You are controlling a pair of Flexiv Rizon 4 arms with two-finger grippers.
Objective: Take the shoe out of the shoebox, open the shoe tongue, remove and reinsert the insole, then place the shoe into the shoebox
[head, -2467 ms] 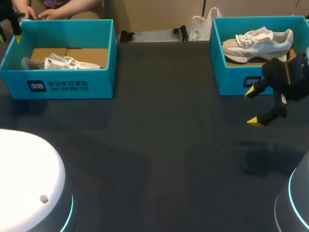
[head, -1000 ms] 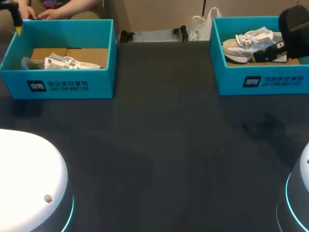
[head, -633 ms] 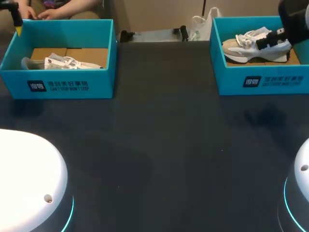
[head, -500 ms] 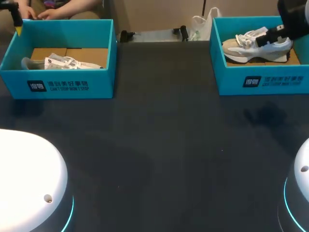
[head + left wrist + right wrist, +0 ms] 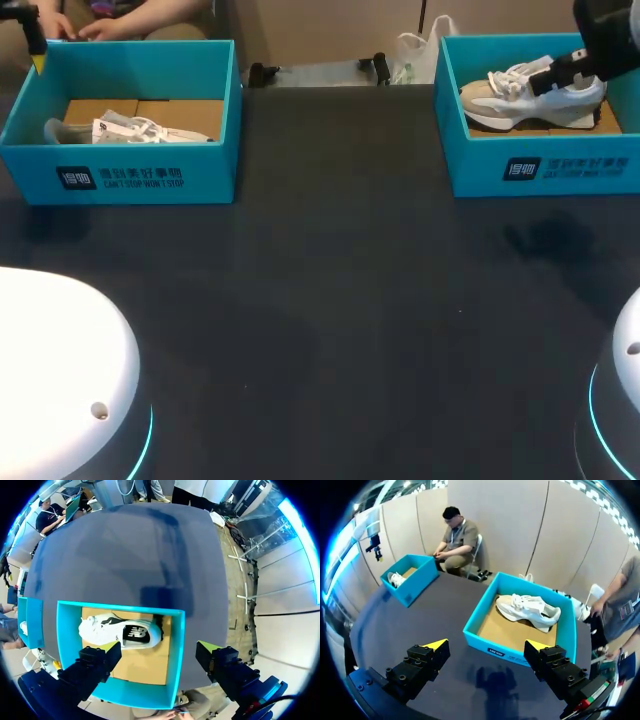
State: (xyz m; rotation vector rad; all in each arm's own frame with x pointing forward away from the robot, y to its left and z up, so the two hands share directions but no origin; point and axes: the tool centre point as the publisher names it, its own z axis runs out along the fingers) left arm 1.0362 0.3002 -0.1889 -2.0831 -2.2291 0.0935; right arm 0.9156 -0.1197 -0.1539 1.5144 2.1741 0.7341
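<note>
Right pincer (image 5: 486, 645) rose from near the table's right edge to hover by the far-right-corner shoebox (image 5: 540, 168), released and empty; shoe (image 5: 530, 92) was still inside, pickup pending.

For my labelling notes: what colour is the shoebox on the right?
The shoebox is turquoise blue, shown best in the head view.

Dim overhead light; soft shadow on dark table (image 5: 420, 625) (ahead of right gripper (image 5: 487, 652)); wrist views brighter.
</note>
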